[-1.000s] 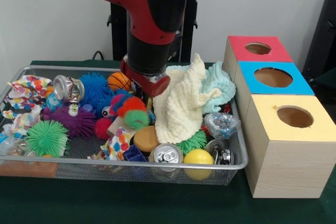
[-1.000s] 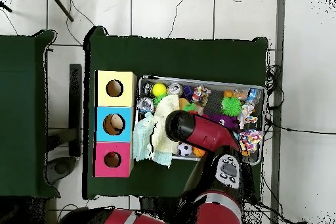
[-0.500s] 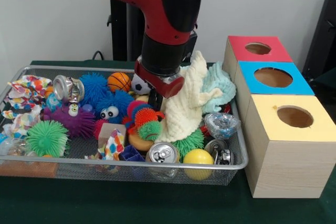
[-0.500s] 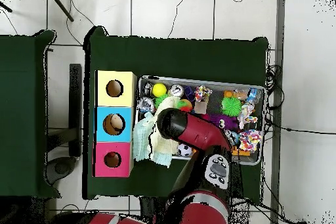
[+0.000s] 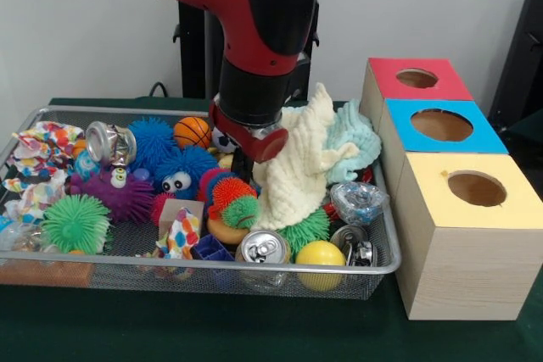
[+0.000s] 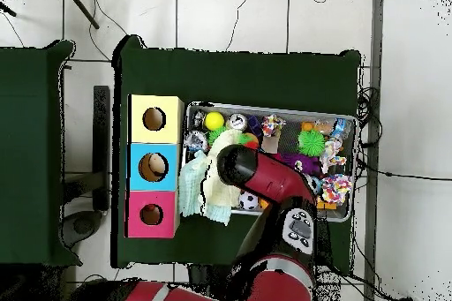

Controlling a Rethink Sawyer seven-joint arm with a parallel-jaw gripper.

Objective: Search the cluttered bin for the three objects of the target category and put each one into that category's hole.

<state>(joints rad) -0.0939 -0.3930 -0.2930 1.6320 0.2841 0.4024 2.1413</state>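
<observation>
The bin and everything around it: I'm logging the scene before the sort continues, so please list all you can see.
wire bin: one, grey mesh, on the green table
spiky balls: several; green, purple with eyes, blue with eyes, red and green
cans: silver, one at the bin's left rear, one at the front rim
yellow ball: one, front rim
basketball toy: one, orange, rear
cream cloth: one, draped at the bin's box end, with a pale green cloth behind it
patterned cloths: several, multicoloured, left end
boxes: three beside the bin; red, blue, yellow, each with a round hole
arm: red and black, over the bin's middle; pincer hidden
</observation>
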